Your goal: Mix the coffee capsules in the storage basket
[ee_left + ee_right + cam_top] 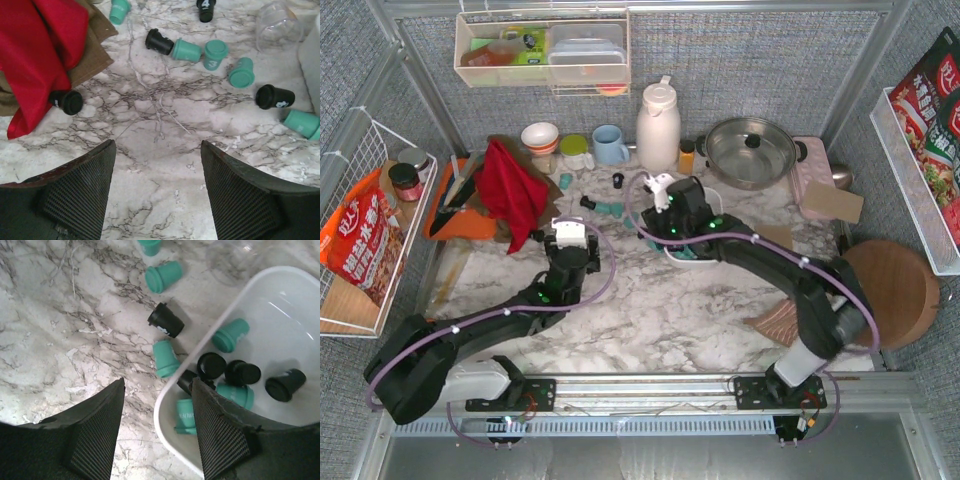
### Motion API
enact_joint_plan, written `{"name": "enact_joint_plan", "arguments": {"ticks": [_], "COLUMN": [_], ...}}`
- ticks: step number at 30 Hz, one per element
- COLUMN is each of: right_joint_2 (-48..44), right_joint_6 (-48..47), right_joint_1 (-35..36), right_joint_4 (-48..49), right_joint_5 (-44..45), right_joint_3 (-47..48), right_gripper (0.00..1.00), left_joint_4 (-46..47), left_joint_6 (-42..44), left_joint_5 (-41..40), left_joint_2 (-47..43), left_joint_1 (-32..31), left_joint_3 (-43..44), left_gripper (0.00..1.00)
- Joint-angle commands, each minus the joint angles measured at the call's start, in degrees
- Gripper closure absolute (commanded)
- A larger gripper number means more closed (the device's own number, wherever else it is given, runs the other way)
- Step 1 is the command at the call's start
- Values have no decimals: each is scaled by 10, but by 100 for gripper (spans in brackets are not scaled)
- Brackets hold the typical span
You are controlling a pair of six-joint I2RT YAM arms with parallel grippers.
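Both open and empty, left claw point(157, 145) and right claw point(157, 390): set the right squarely over the teal capsule point(166, 358) just beside the storage basket point(295, 325), then pinch its body.

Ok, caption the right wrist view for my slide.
Open right pincer hovers at the storage basket's rim; teal and black coffee capsules lie inside, others scattered on the marble table.
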Motion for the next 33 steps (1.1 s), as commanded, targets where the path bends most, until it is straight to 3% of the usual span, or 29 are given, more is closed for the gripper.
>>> {"name": "enact_joint_plan", "arguments": {"ticks": [1, 8, 18, 33], "right_joint_2": [88, 227, 353, 468], "right_joint_6": [-48, -75, -140, -186], "right_joint_1": [5, 10, 10, 14], "right_joint_4": [-104, -169, -242, -350], "right_joint_5": [-34, -20, -15, -9], "right_joint_3": [92, 238, 366, 487], "right_gripper": [40, 39, 36, 33], "left_joint_4": [66, 103, 103, 98], "left_joint_6": [20, 40, 39, 38], "left_joint_5": [-45, -56, -46, -47], "left_joint_2": [-1, -5, -57, -82], "left_joint_1": [0, 1, 1, 2], "left_joint_3": [-16, -38, -54, -64], "left_gripper": [22, 21, 20, 19]}}
